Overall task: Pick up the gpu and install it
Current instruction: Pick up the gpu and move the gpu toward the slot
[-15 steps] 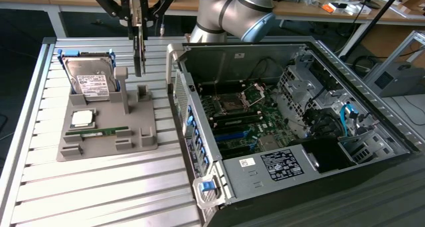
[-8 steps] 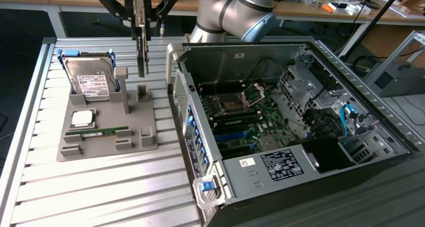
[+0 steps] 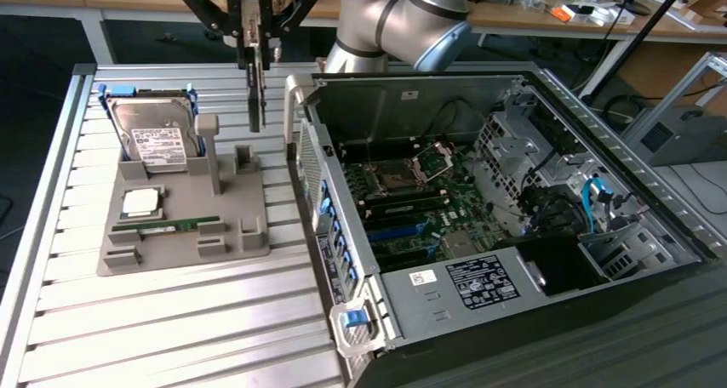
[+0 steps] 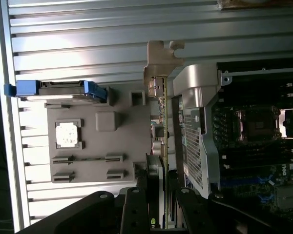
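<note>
The gpu (image 3: 255, 94) is a thin dark card that hangs edge-down from my gripper (image 3: 257, 54), which is shut on its upper edge. It is lifted clear of the grey holder (image 3: 182, 235), above the holder's side nearest the computer case (image 3: 636, 192). In the wrist view the gpu (image 4: 161, 122) shows edge-on, with its silver end bracket (image 4: 160, 61) at the far end. My gripper (image 4: 162, 173) clamps it from both sides with its dark fingers (image 4: 136, 204). The open case and its motherboard (image 3: 415, 188) lie to the exterior view's right of the card.
The grey holder carries a silver hard drive (image 3: 153, 137) in blue rails, a CPU (image 3: 141, 202) and a narrow green RAM stick (image 3: 167, 225). The case's raised side wall (image 3: 309, 141) stands close beside the card. Ribbed metal tabletop (image 3: 170, 320) lies in front.
</note>
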`<state>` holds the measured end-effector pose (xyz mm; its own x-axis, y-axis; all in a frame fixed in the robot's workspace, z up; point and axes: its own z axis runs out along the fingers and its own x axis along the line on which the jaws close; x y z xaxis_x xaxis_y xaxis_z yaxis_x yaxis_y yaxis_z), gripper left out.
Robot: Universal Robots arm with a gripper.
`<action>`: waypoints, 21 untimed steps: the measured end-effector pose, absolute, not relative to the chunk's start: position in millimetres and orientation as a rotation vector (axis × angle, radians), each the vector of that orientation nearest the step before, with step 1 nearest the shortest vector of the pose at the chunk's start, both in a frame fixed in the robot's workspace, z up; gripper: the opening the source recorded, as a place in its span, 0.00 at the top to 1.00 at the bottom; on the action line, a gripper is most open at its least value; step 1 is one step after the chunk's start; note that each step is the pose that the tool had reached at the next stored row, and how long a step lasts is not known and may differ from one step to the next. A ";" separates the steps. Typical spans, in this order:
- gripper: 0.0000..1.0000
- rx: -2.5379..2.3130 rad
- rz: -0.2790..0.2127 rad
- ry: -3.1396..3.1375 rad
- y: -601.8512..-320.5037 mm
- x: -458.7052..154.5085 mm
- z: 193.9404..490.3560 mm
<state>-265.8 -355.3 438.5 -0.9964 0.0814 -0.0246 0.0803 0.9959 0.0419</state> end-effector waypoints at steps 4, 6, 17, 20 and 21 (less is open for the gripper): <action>0.73 0.126 0.064 3.112 -355.6 -261.2 438.5; 0.73 0.126 0.064 3.112 -356.0 -257.7 438.6; 0.73 0.126 0.064 3.112 -357.0 -242.5 438.5; 0.73 0.126 0.064 3.112 -357.2 -238.3 438.6; 0.73 0.126 0.064 3.112 -357.2 -237.3 438.5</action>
